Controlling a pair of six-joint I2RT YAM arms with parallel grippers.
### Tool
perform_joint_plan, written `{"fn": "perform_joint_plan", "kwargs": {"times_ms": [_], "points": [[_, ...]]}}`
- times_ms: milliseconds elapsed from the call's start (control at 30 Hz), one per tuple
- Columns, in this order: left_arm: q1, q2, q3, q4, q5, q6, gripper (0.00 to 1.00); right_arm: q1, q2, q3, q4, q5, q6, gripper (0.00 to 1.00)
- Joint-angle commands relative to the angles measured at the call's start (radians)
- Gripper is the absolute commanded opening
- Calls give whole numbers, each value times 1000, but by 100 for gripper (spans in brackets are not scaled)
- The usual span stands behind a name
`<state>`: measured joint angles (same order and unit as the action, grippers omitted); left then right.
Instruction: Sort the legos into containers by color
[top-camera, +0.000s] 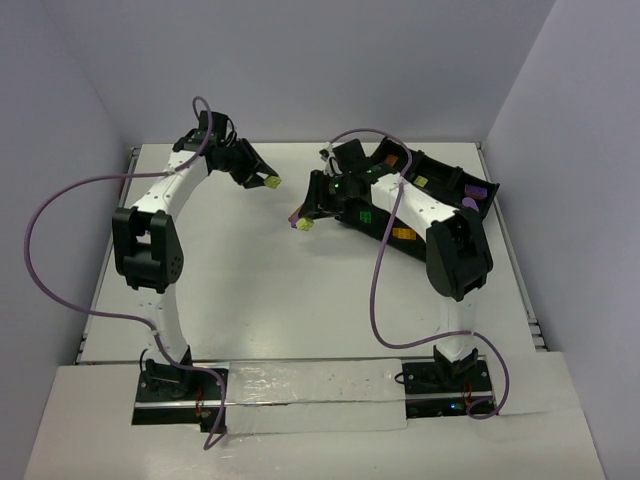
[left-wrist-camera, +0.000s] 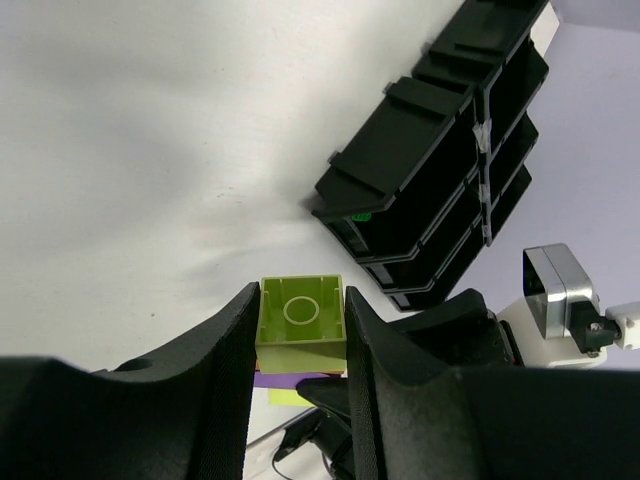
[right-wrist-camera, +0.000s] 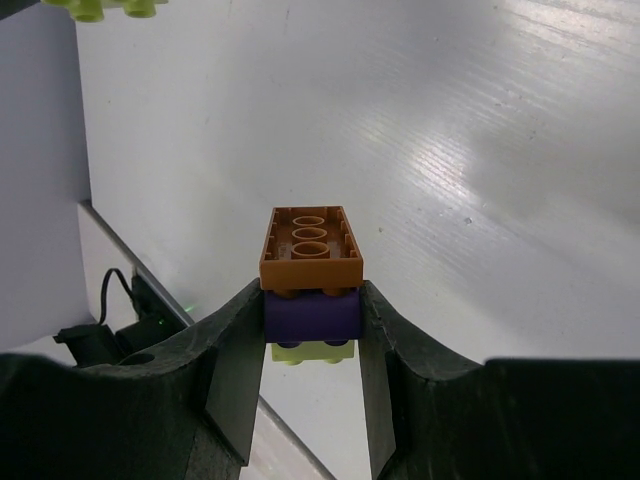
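The table (top-camera: 300, 300) is a flat white board. The right wrist view shows a fine ribbed grain in it. Pale grey-lilac walls (top-camera: 330, 60) close the space on the left, far and right sides. A glossy strip (top-camera: 310, 395) lies along the near edge between the two arm bases.

The black divided tray (top-camera: 448, 172) sits on the far right part of the table, set at a slant. Loose bricks show in its compartments:
- a purple brick (top-camera: 478, 190) at the right end;
- an orange brick (top-camera: 405, 234) on the near side;
- a green brick (top-camera: 366, 215) further left.

My right arm (top-camera: 455, 250) reaches across the tray and hides part of it from above. Purple cables (top-camera: 40, 260) loop out beside both arms.

My left tool (left-wrist-camera: 300, 320) is clenched on a single yellow-green brick (left-wrist-camera: 300, 312). The brick's hollow underside faces the wrist camera. It is held at far centre, left of the tray.

My right tool (right-wrist-camera: 312, 318) is grasping a three-brick stack (right-wrist-camera: 311, 290). In the wrist view the stack is orange on top, purple in the middle and yellow-green below. The fingers (right-wrist-camera: 235, 350) press on the two sides of the purple brick. The stack is just beside the left end of the tray. It is near the brick in the left tool but not touching it. The stack does not touch the table.
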<state>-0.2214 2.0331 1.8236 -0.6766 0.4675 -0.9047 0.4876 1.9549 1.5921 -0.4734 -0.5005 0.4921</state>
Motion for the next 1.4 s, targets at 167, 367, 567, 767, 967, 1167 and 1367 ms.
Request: {"fn": "perform_joint_plan", "kwargs": {"times_ms": [167, 367, 567, 767, 967, 1167, 1367], "points": [[2, -48, -8, 23, 15, 19, 0, 38, 90, 68, -103, 183, -29, 0], [2, -35, -2, 36, 31, 24, 0, 48, 109, 33, -129, 240, -55, 28], [2, -27, 4, 49, 44, 22, 0, 53, 93, 44, -152, 259, -69, 67], [0, -29, 3, 61, 53, 26, 0, 52, 49, 111, -194, 299, -82, 69], [-9, -39, -27, 67, 69, 42, 0, 52, -33, 121, -140, 252, -90, 61], [-26, -39, -38, 89, 123, 54, 0, 52, -94, 123, -26, 139, -101, 62], [-30, -44, -57, 170, 216, -10, 0, 53, -74, 173, 51, 117, -73, 70]]}}
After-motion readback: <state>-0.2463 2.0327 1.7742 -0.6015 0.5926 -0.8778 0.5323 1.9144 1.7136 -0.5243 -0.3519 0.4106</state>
